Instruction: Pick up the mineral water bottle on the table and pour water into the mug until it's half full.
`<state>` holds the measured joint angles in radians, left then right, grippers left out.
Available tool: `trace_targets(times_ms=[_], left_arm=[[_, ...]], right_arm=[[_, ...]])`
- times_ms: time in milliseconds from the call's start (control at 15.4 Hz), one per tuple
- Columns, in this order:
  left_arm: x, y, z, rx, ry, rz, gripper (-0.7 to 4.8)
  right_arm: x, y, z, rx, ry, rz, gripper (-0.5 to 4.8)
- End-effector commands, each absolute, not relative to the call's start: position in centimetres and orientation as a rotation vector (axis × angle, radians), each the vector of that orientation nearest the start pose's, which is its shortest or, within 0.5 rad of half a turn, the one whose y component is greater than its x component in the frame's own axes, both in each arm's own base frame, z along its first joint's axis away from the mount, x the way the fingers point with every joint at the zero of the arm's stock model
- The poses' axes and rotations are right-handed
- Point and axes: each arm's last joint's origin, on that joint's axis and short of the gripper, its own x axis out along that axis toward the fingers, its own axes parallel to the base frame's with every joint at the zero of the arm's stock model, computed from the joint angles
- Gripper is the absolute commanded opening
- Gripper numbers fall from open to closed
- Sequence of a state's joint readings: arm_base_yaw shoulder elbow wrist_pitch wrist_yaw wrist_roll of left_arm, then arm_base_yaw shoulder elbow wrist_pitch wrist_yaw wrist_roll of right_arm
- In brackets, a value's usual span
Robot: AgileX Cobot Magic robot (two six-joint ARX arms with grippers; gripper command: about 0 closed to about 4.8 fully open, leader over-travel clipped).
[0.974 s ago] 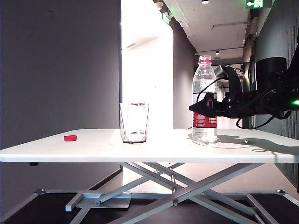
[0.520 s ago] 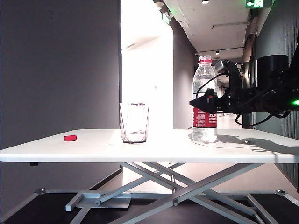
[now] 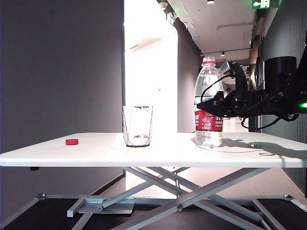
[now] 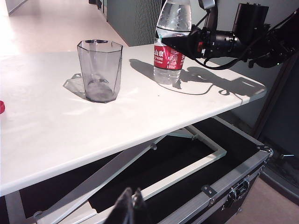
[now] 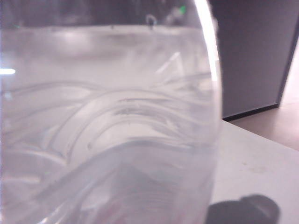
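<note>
The mineral water bottle (image 3: 208, 96) stands on the white table (image 3: 96, 148), right of the middle, leaning slightly left, with water in it. My right gripper (image 3: 211, 106) reaches in level from the right and is shut on the bottle at the top of its red label. In the left wrist view the black fingers (image 4: 184, 43) clamp the bottle (image 4: 170, 28). The right wrist view is filled by the clear bottle wall (image 5: 107, 116). The mug (image 3: 137, 125), a clear faceted glass, stands left of the bottle and looks empty. My left gripper (image 4: 131, 207) hangs shut above the table's height.
A small red disc (image 3: 72, 142) lies on the table's left part, well away from the mug. Under the table are a grey scissor frame (image 3: 182, 187) and an open black case with metal edges (image 4: 224, 191). A corridor runs behind.
My right gripper's jaws have closed in on the bottle. The bottle has shifted slightly left and now leans. The mug and the red disc have not moved.
</note>
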<state>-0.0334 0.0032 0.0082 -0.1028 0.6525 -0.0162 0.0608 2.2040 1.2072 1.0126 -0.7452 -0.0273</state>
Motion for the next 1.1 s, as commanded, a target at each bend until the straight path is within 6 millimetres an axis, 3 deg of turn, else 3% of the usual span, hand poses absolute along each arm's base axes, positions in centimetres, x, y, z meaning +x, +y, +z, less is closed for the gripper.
trace_targets(times_ms=[65, 584, 844, 1104], left_arm=[[9.0, -2.1, 15.8, -0.041, 0.095, -0.692, -0.05], [9.0, -2.1, 15.5, -0.051, 0.126, -0.692, -0.05], [8.9, -2.1, 15.5, -0.052, 0.128, -0.711, -0.05], [8.9, -2.2, 15.5, -0.054, 0.128, -0.73, -0.05]], right_arm=[[44.6, 4.8, 15.6, -0.045, -0.066, 0.823, 1.75], [43.9, 5.5, 18.9, -0.067, -0.089, 0.833, 1.75], [43.2, 8.5, 20.1, -0.206, -0.059, 0.782, 1.75], [42.7, 11.8, 21.0, -0.331, 0.026, 0.582, 1.76]])
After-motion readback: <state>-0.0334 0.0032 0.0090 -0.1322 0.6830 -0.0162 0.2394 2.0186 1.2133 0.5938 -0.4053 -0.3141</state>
